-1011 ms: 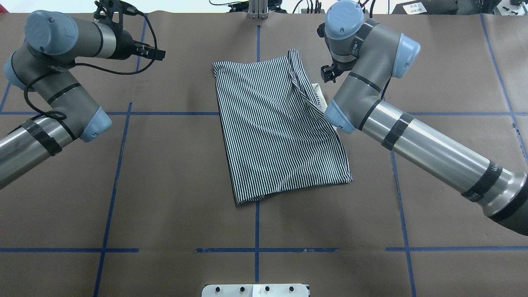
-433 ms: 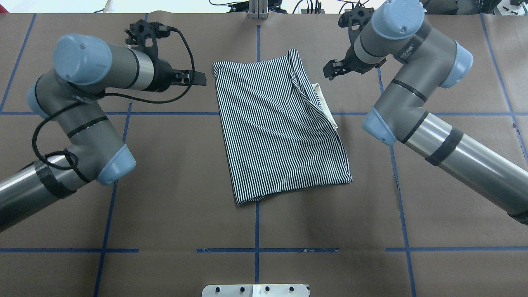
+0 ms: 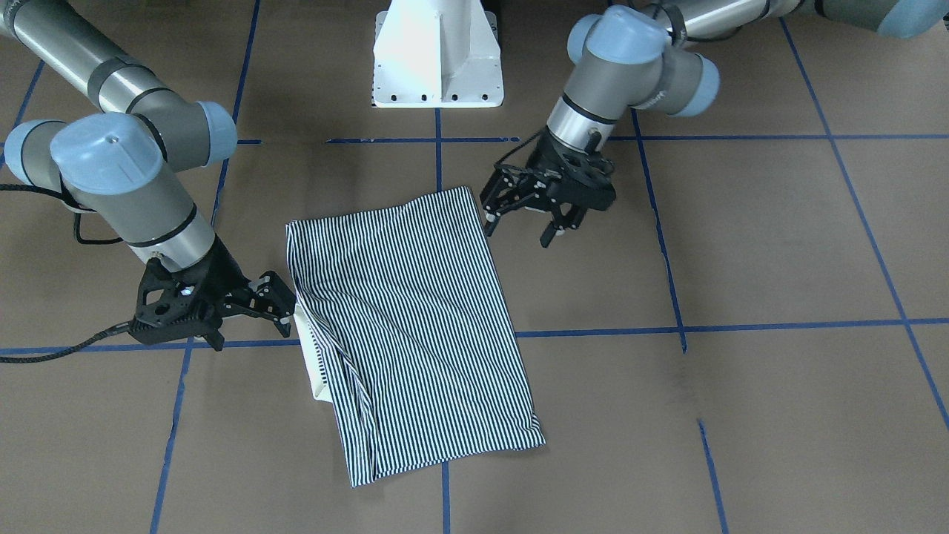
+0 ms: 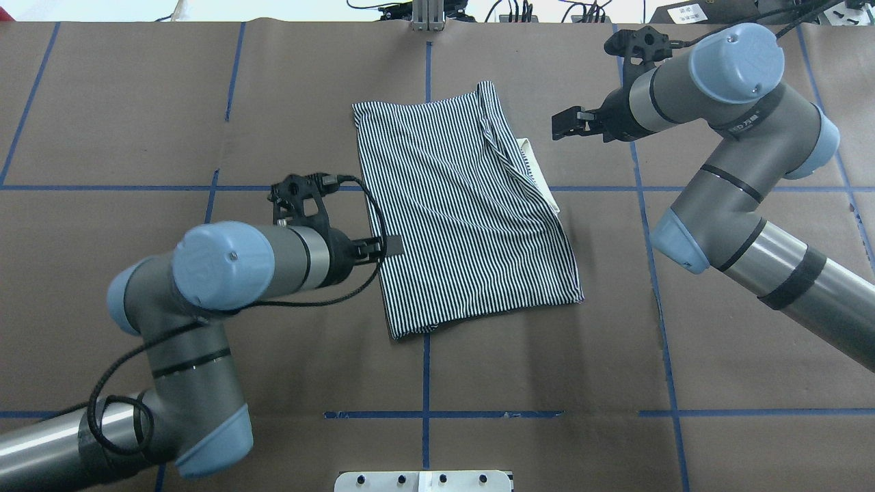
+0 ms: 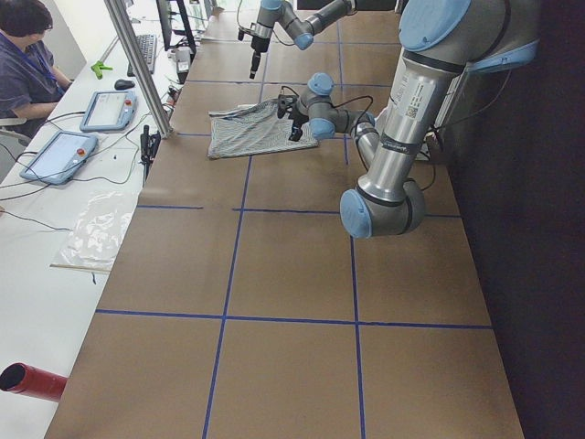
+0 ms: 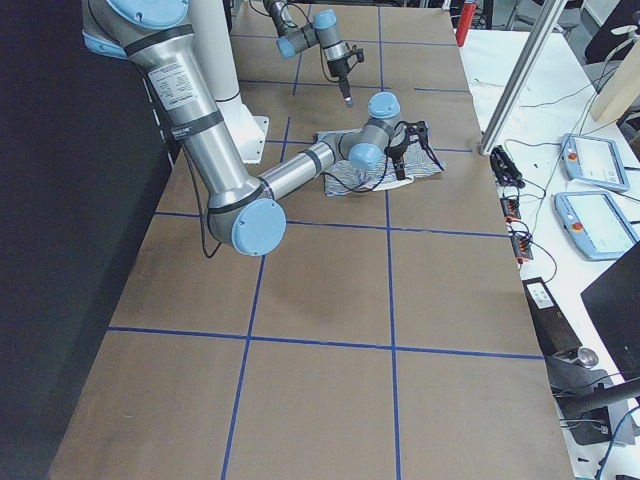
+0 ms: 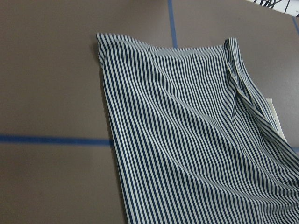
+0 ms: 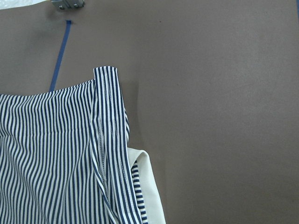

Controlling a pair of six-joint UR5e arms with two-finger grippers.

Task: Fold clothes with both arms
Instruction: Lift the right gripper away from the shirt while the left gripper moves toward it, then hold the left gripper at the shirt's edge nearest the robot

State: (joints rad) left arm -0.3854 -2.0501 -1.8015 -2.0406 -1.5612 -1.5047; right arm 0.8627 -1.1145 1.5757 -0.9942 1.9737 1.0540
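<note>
The striped polo shirt [image 4: 465,212] lies folded into a rough rectangle mid-table, and also shows in the front view [image 3: 408,311]. Its cream collar [image 4: 540,171] peeks out on its right side. My left gripper [image 4: 391,246] is open and empty at the shirt's left edge; in the front view [image 3: 519,228] it hovers by the shirt's near-robot corner. My right gripper [image 4: 564,125] is open and empty, just right of the collar [image 3: 311,363]; it also shows in the front view [image 3: 285,304]. The wrist views show the shirt [image 7: 187,130] [image 8: 56,154] and table, no fingers.
The brown table cover carries a grid of blue tape lines [image 4: 424,414]. The white pedestal base [image 3: 437,59] stands at the robot's side. An aluminium post [image 4: 427,14] is at the far edge. An operator [image 5: 27,46] sits by tablets beyond the table.
My left gripper has swung from the far left corner toward the robot to the shirt's left edge. My right arm's elbow swung outward; its gripper shifted slightly right. The shirt has not moved.
</note>
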